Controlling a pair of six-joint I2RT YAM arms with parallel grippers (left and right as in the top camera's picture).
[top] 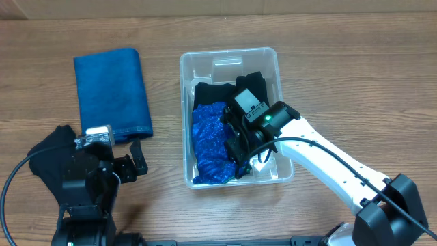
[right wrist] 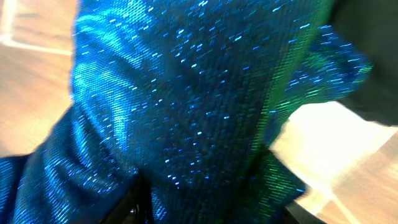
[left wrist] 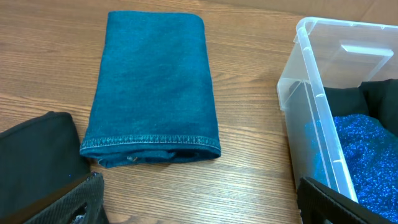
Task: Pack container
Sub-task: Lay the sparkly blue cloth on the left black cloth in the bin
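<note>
The clear plastic container (top: 183, 102) stands mid-table and shows at the right of the left wrist view (left wrist: 311, 74). Inside lie a sparkly blue cloth (top: 208, 140) and a black garment (top: 218, 92). My right gripper (top: 240, 154) is down inside the container at the cloth's right side. In the right wrist view the sparkly blue cloth (right wrist: 186, 93) fills the frame and bunches between my right gripper's fingers (right wrist: 214, 208), which are opening. My left gripper (top: 130, 164) is open and empty over bare table (left wrist: 199, 208), left of the container.
A folded teal denim cloth (top: 113, 89) lies left of the container, also in the left wrist view (left wrist: 152, 81). A black cloth (top: 54, 154) lies by the left arm, at the left wrist view's lower left (left wrist: 37, 155). The table is wood-grained.
</note>
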